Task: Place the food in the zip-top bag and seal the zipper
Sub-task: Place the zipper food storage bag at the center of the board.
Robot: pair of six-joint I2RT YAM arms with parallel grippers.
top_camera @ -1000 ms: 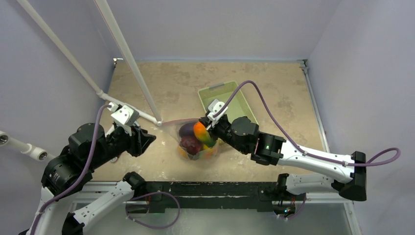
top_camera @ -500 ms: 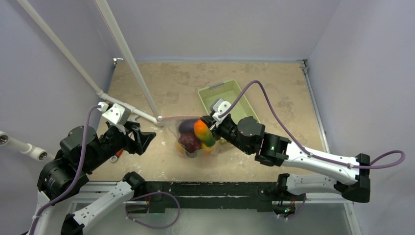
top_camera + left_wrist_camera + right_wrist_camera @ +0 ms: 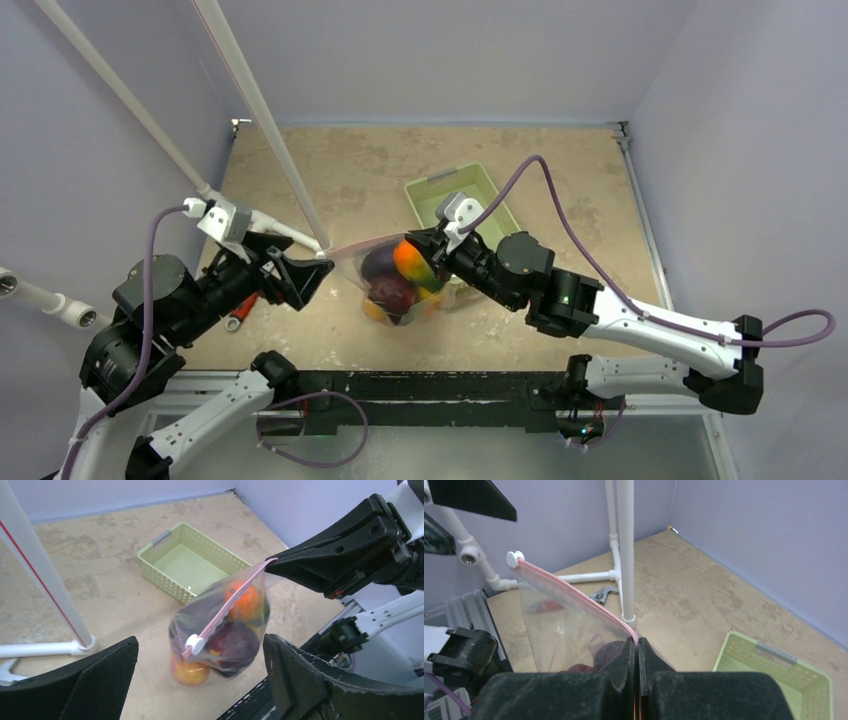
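Along the left edge of the counter (image 3: 560, 180) slanted white pipes (image 3: 262, 112) come down to feet on the surface. A wrench (image 3: 240, 311) with a red handle lies flat beside them, close to the near left corner.

The left pincer (image 3: 312, 278) hovers above the counter just right of the wrench. Its two black fingers (image 3: 102, 680) are spread wide apart and hold nothing. Their gap faces the bag (image 3: 220, 630), and the small white slider (image 3: 194, 643) sits just ahead of them, not touching either finger.

The bag is clear and crinkly and hangs about midway between the left and right edges, nearer the near edge than the far one. Its bottom is clear of the counter. The food (image 3: 398, 285) is all inside it:
- an orange piece is at the top
- a purple one and a dark red one are in the middle
- a peach-coloured one is at the bottom

The pink zipper strip (image 3: 235, 600) runs as one taut line, rising from the slider at the bag's left end to the right end. In the right wrist view its two sides lie together along the stretch that shows.

The right pincer (image 3: 638, 650) has its fingers pressed together on the right end of that strip and holds that corner of the bag up.

Behind the bag and slightly right of it, a pale green basket (image 3: 480, 190) sits on the counter, angled toward the near right corner and just beside the bag.
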